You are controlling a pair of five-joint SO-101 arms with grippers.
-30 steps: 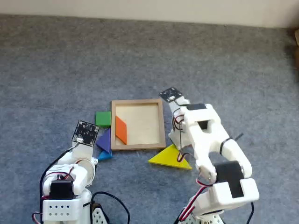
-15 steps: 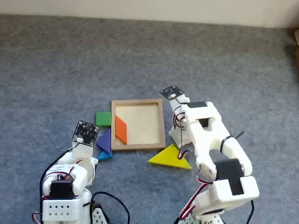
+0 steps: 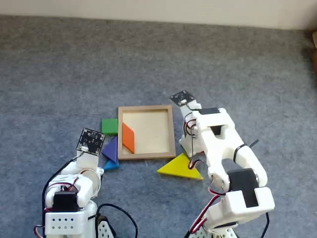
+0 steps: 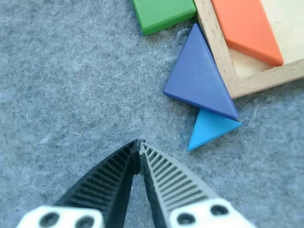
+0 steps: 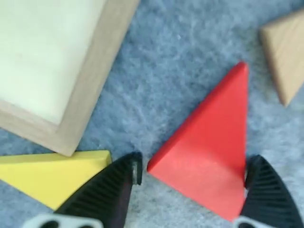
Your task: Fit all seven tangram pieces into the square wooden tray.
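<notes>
Right wrist view shows me the right claw [image 5: 194,167] spread open either side of the red triangle [image 5: 209,152], left claw [image 4: 138,145] closed near the light-blue triangle [image 4: 209,129]

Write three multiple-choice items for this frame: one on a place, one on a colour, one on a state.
1. Where is the orange parallelogram piece?
A. inside the square wooden tray
B. stacked on another piece
C. in a gripper

2. What colour is the triangular piece that the right gripper straddles?
A. yellow
B. red
C. green

3. How is the left gripper?
A. open over a piece
B. shut on a piece
C. shut, holding nothing

Answers:
1 A: in the high view it lies flat in the tray, along one wall.
2 B: the right wrist view shows red between the open fingers.
3 C: its fingertips meet above bare grey carpet.
</notes>
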